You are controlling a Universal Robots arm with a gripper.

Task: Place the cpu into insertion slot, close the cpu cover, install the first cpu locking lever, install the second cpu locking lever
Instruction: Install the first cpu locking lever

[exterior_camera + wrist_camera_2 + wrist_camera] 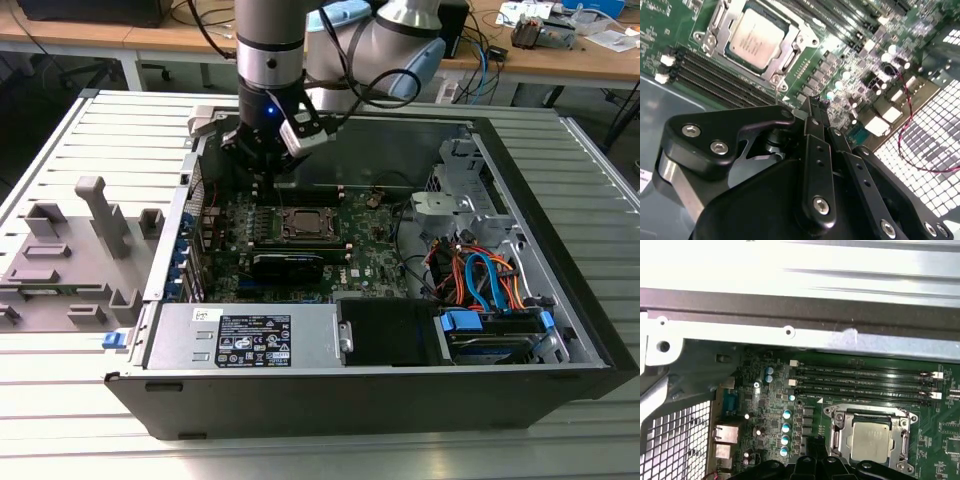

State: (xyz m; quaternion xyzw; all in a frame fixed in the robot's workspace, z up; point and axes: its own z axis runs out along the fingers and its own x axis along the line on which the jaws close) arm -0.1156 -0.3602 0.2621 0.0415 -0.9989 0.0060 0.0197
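The cpu (754, 39) sits seated in the insertion slot (835, 440) with the cpu cover (785, 60) down, so our tool (815, 112) hovers beside it, clenched and empty.

We note a silver-grey cylindrical arm (268, 45) with pale blue joint caps, black cables looped just beside it, and a blue light lit above the gripper (262, 165). In the second wrist view the gripper (815, 107) is matte black, its linkage bars fastened with silver hex-socket screws.
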